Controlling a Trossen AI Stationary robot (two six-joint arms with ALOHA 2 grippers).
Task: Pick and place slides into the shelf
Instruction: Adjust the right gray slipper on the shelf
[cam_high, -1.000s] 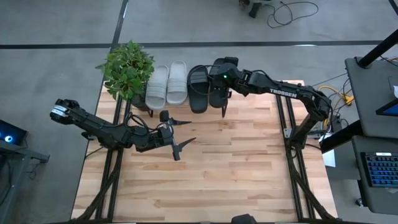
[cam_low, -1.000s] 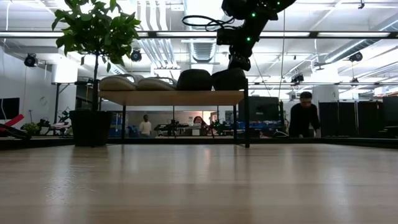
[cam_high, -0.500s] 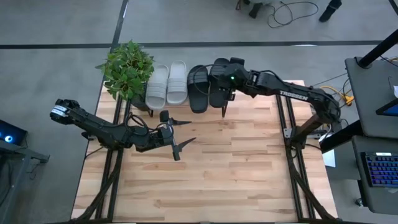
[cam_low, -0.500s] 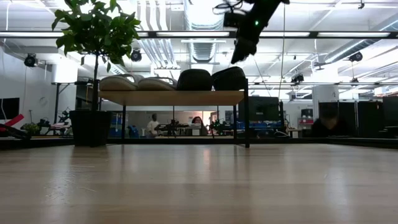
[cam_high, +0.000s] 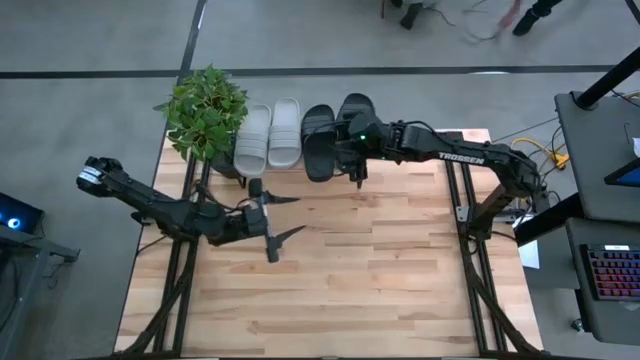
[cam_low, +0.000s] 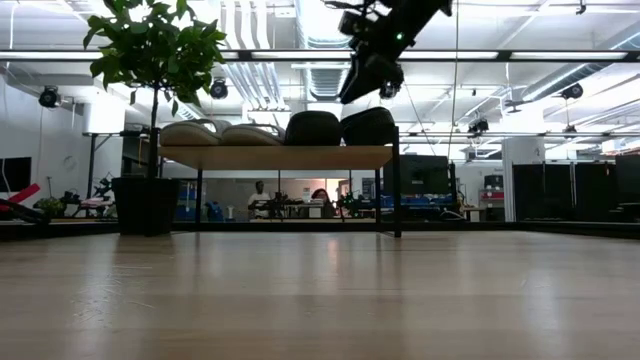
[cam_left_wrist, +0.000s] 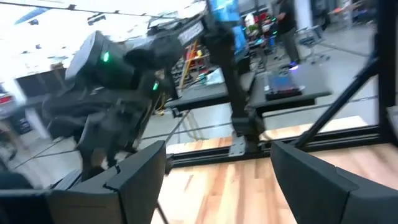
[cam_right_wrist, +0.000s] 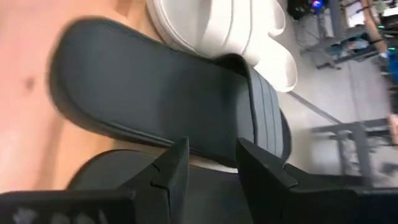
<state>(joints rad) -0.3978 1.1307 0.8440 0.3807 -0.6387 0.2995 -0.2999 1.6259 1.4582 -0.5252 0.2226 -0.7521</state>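
Note:
Four slides rest on their soles in a row on the shelf (cam_low: 280, 157): two light grey ones (cam_high: 252, 140) (cam_high: 284, 132) and two black ones (cam_high: 318, 142) (cam_high: 354, 112). My right gripper (cam_low: 352, 92) hangs open above the black pair, clear of them. In its wrist view the gripper (cam_right_wrist: 208, 152) has nothing between its fingers, with a black slide (cam_right_wrist: 155, 93) just beyond. My left gripper (cam_high: 278, 226) stands wide open over the bare tabletop, nearer than the shelf. It points level toward the right arm and appears empty in its own view (cam_left_wrist: 217, 155).
A potted plant (cam_high: 205, 110) stands at the shelf's left end, its pot (cam_low: 145, 205) on the table. The wooden tabletop (cam_high: 350, 270) lies bare toward the near edge. People show in the room beyond (cam_low: 262, 195).
My right gripper has swung from above the right black slide toward the table's left and near side, tipping as it went. It now hangs clear above the black pair. The slide stays on the shelf. My left gripper has shifted slightly toward the left edge.

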